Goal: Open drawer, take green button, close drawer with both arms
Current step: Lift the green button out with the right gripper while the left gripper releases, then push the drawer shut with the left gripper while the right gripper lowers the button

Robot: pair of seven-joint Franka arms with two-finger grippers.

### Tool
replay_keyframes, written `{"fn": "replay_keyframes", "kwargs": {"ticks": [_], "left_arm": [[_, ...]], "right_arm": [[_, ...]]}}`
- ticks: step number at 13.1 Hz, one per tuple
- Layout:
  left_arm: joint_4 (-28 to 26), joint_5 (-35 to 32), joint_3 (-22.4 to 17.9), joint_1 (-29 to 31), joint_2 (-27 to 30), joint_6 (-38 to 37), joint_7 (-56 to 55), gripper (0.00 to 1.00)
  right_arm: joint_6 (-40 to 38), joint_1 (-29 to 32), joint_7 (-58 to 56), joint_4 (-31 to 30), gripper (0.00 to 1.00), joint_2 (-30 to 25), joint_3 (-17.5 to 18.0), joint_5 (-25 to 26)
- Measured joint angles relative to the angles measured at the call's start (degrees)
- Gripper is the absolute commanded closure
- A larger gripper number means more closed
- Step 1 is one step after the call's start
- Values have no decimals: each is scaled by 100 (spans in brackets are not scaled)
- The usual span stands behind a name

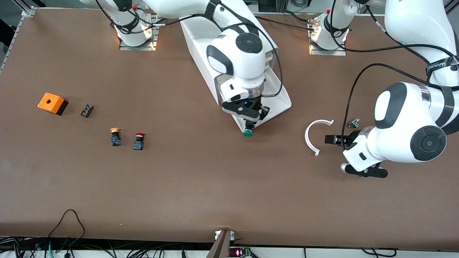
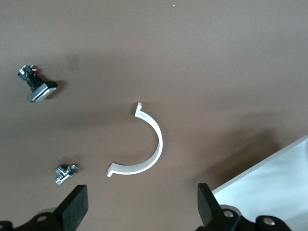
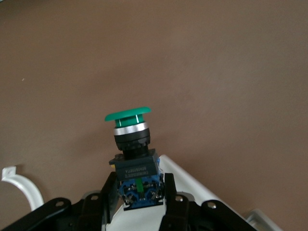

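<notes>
Over the front corner of the open drawer (image 1: 278, 94), the right end effector (image 1: 248, 126) is clamped on the green-capped button (image 1: 247, 133), holding it up in the air by its black-and-blue body. Right wrist view: fingers (image 3: 108, 192) pinch the button (image 3: 132, 159) at the blue base, green cap pointing away from the wrist, brown table (image 3: 216, 72) past it, white drawer edge (image 3: 192, 180) just under.

Drawer sticks out of the white cabinet (image 1: 200, 39), pulled toward the front camera, cream tray visible beside the right arm's wrist.

Left end effector (image 1: 331, 139) sits high over the table toward the left arm's end, fingers wide apart, gripping nothing; this arm waits. Left wrist view: both fingertips (image 2: 74, 207) spread at frame edge, white C-shaped plastic piece (image 2: 151, 149) lying on the table (image 2: 216, 57) between them and farther out. Same curved piece (image 1: 311, 138) in the front view, just beside the left end effector. Small metal part (image 1: 353, 123) near it; also seen from the left wrist (image 2: 65, 174). A grey-capped switch part (image 2: 38, 86) lies apart from those.

Toward the right arm's end: yellow-capped button (image 1: 115, 137) and red-capped button (image 1: 139, 141) standing beside each other, not touching. Farther from the camera, a small black component (image 1: 86, 110) and an orange box (image 1: 52, 103) with a hole in its top, near each other.
</notes>
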State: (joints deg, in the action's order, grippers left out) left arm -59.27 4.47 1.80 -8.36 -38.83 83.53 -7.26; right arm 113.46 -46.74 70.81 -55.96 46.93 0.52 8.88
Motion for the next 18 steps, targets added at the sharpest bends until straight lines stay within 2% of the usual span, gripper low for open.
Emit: {"fn": "replay_keyframes", "kwargs": {"ticks": [4, 7, 8, 10, 13, 15, 18], "left_arm": [[-154, -1, 41, -110, -1, 411, -734, 1], [-711, -2, 86, -367, 19, 1375, -1432, 1], [-1136, -4, 105, -598, 36, 1980, -1886, 1], [-1689, -193, 126, -917, 95, 2559, -2597, 1], [-2612, -680, 141, -1405, 391, 3409, -3400, 1], [-3296, -788, 122, -1434, 704, 3813, -3714, 1], [-4589, -790, 89, -1413, 1178, 5114, -4187, 1]], "right_arm": [[-614, 805, -1553, -26, 100, -342, -7, -668], [-908, 1207, -2472, -422, 100, -558, -42, -762], [-876, 1323, -2969, -815, 100, -702, -148, -762], [-560, 1440, -3566, -1436, 100, -955, -300, -762], [559, 1520, -4205, -2892, 100, -1487, -576, -766], [1105, 1522, -4530, -3673, 100, -1715, -766, -766], [1637, 1531, -4760, -4421, 100, -1823, -1063, -766]]}}
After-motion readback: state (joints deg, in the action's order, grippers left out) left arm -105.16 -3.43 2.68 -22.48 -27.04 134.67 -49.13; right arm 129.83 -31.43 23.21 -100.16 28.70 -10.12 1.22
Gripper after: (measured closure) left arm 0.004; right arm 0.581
